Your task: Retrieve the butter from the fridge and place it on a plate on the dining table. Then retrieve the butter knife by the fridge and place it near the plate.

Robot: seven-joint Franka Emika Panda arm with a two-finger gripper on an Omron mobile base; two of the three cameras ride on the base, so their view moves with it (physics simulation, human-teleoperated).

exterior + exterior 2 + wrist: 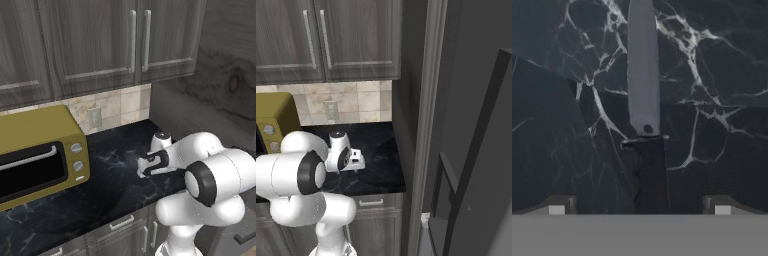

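Note:
The butter knife (645,100) lies flat on the black marbled wall counter (110,185), with a grey blade and a dark handle. My gripper (639,206) hovers just above it, open. The handle runs between the two fingertips (558,205), which stand wide apart on either side and do not touch it. From the base views the hand (150,166) (354,161) points down at the counter, close to the fridge (476,150). The butter, the plate and the dining table are out of view.
A yellow toaster oven (40,155) stands on the counter to the left of the hand. Grey upper cabinets (100,45) hang over the counter. A tall grey side panel (426,125) separates the counter's right end from the fridge, and a dark fridge door stands ajar.

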